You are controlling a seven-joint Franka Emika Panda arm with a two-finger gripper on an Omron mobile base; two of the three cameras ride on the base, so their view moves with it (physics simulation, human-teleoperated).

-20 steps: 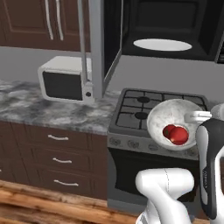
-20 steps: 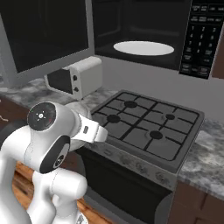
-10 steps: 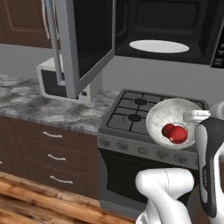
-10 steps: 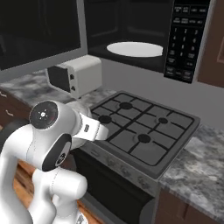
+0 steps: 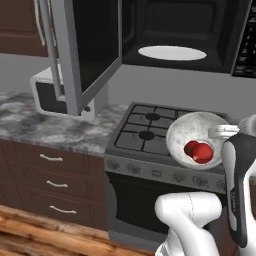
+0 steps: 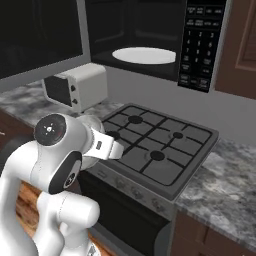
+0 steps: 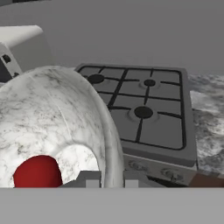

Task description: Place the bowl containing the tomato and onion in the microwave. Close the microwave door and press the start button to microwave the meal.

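Note:
The speckled grey-white bowl [image 5: 196, 134] hangs over the front right of the stove [image 5: 150, 131]. My gripper [image 5: 217, 132] is shut on its right rim. In the hand view the bowl [image 7: 57, 113] rises at the left, with its rim pinched in my gripper [image 7: 111, 180]. The red tomato [image 5: 199, 152] [image 7: 37, 171] lies in the bottom; I cannot tell the onion apart. Above the stove the black microwave [image 5: 200, 25] stands open, its white turntable [image 5: 172, 52] showing. The microwave door [image 5: 92, 47] swings out to the left with its silver handle [image 5: 49, 47]. The keypad [image 6: 200, 45] is at the right.
A small white toaster oven [image 5: 46, 94] [image 6: 75, 86] sits on the grey marble counter [image 5: 45, 127] left of the stove, partly behind the open door. Brown drawers [image 5: 50, 175] run below. More counter [image 6: 220, 185] lies right of the stove. My own arm [image 6: 57, 155] blocks the right base view's lower left.
The whole picture has shifted in both base views, so the camera has moved: stove and microwave now sit further left. The bowl stays in my grip at the same place beside the arm.

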